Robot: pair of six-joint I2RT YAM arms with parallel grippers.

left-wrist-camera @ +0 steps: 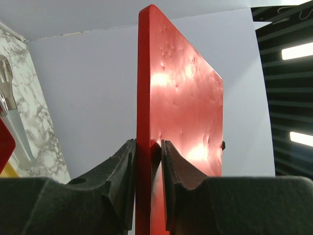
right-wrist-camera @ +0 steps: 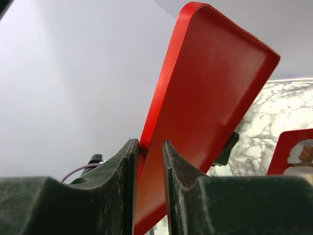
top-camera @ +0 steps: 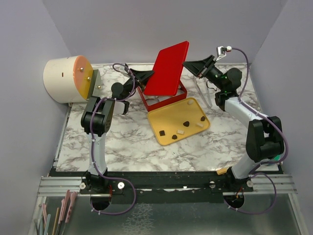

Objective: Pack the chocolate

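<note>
Top view: both arms reach past the yellow tray (top-camera: 169, 119) and share the red lid (top-camera: 168, 68), which hangs tilted in the air behind the tray. The left gripper (top-camera: 143, 78) has the lid's left edge and the right gripper (top-camera: 190, 65) its right edge, near the top corner. Just behind the tray, under the lid, sits the open red box (top-camera: 145, 100).

The chocolate (top-camera: 186, 123) lies loose on the tray: approx. seven tiny pcs, some dark brown, some cream, spread apart. Only this view shows tray, choc. and both arms together; neither wrist cam catches the tray's contents. A white drum (top-camera: 61, 81) w/ an orange face stands well left of the tray, at the rear.

Left wrist view adds what the top view is too small to show. The black fingers (left-wrist-camera: 124, 166) press on either side of the lid's thin edge, so the left gripper is clamped on the lid, which stands upright between them. A clear fork (left-wrist-camera: 15, 129) shows at frame left over the marble table (left-wrist-camera: 36, 112). From above it is a faint clear shape behind the tray's right corner.

Right wrist view: the fingers sit astride the lid's near edge, closed onto it, and the lid leans away to the right. A corner of the red box shows at frame right. There is a dark bit at the lid's far edge; can't tell what it is.
</note>
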